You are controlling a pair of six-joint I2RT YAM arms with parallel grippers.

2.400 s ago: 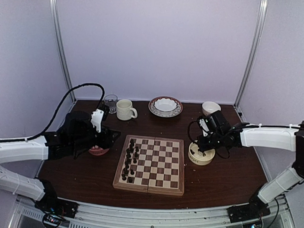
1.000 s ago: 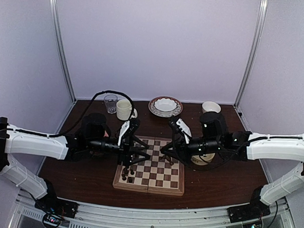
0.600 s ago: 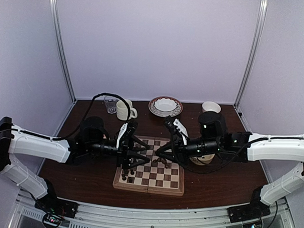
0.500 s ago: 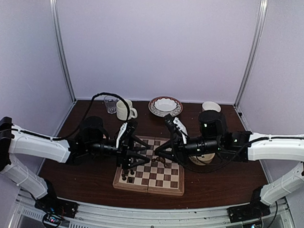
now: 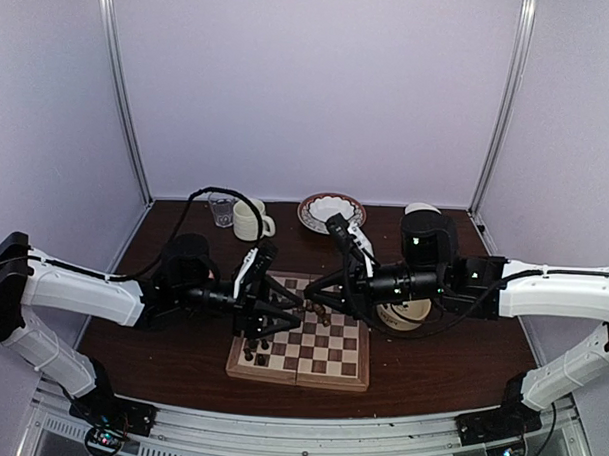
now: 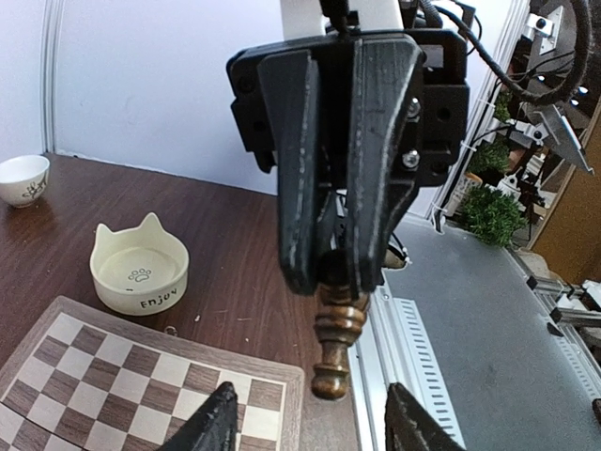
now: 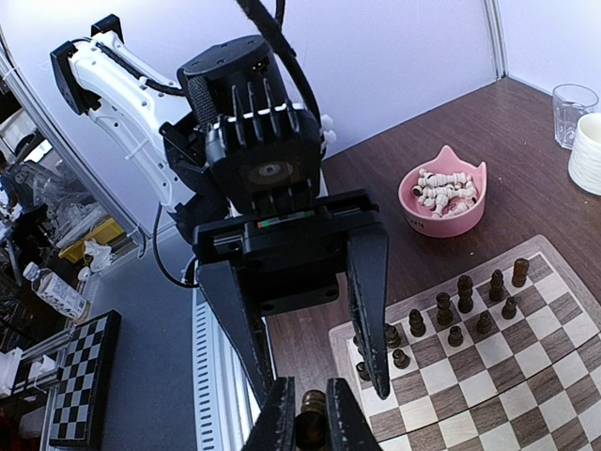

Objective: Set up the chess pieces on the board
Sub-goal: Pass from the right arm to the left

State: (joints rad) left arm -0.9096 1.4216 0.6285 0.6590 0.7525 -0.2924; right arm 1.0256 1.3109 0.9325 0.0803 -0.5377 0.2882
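Note:
The board lies at the table's middle, with several dark chess pieces along its left side. Both grippers meet tip to tip above it. My right gripper is shut on a dark brown chess piece, which hangs head down from its jaws in the left wrist view. My left gripper is open, its fingertips either side of and just below the piece's head without touching it. From above, the left gripper and right gripper nearly touch.
A pink cat bowl with cream pieces stands left of the board. A cream cat bowl stands right of it. At the back are a glass, a mug, a plate with a bowl, and a small cup.
Both arms swung from the bowls to above the board. The right gripper carried the dark piece leftward until it sat between the left gripper's open fingers.

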